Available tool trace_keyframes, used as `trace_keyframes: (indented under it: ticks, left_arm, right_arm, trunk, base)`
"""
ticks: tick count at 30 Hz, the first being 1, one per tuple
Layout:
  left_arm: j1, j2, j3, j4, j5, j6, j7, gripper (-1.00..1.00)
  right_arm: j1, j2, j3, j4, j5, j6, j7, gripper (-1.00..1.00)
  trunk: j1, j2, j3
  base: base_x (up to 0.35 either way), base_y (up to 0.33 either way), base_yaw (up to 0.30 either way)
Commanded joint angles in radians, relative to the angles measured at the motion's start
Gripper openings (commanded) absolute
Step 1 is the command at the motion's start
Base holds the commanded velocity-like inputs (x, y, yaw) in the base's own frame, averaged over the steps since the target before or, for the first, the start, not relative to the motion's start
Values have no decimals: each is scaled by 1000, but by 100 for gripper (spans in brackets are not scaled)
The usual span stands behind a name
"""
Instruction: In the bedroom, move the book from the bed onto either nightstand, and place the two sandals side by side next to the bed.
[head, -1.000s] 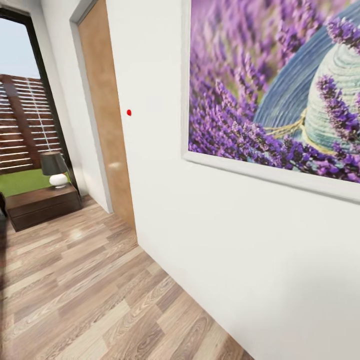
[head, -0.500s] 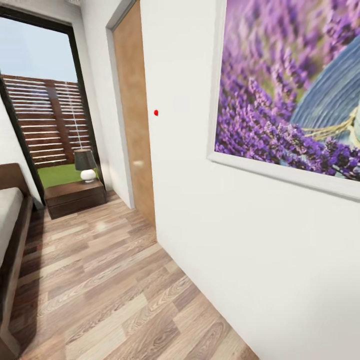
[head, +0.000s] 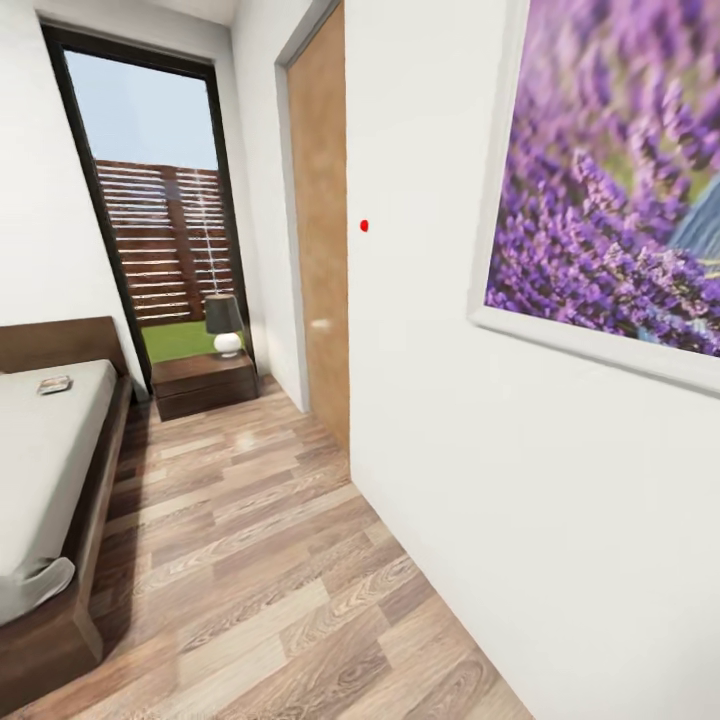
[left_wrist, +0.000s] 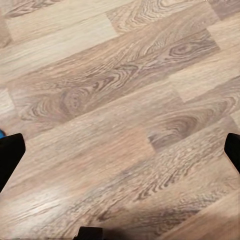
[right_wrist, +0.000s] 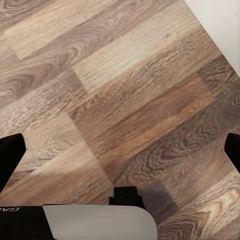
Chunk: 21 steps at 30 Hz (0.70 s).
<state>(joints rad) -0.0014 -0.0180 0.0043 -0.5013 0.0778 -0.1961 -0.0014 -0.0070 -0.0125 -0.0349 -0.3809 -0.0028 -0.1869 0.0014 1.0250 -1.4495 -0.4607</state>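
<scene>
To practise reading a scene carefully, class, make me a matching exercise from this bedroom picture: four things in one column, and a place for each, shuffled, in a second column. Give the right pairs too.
Things:
1. book
2. lamp
3. lavender picture
4. nightstand

Places:
A. hanging on the white wall
B. on the floor by the window
C. lying on the bed's mattress
D. standing on the nightstand

Pairs: 1-C, 2-D, 3-A, 4-B

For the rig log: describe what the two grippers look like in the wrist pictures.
Left gripper: two plain black fingers, blunt-tipped, at opposite edges, and a small black stub low down. Right gripper: the same black fingers, a black block between them, a rounded pale grey plate beneath, and faint white lettering on the black body. No cables visible.
</scene>
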Motion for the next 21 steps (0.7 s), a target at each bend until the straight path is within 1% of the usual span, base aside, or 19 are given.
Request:
trace_keyframes:
  ticks: [1, 21]
  left_arm:
    - [0, 0, 0, 0, 8, -2, 0, 100]
    - [0, 0, 0, 0, 8, -2, 0, 100]
  right_arm:
    - [0, 0, -2, 1, 0, -3, 0, 100]
    - [0, 0, -2, 1, 0, -3, 0, 100]
  trunk:
    - [0, 0, -1]
    - [0, 0, -1]
  base:
    - [0, 0, 290]
    - [0, 0, 290]
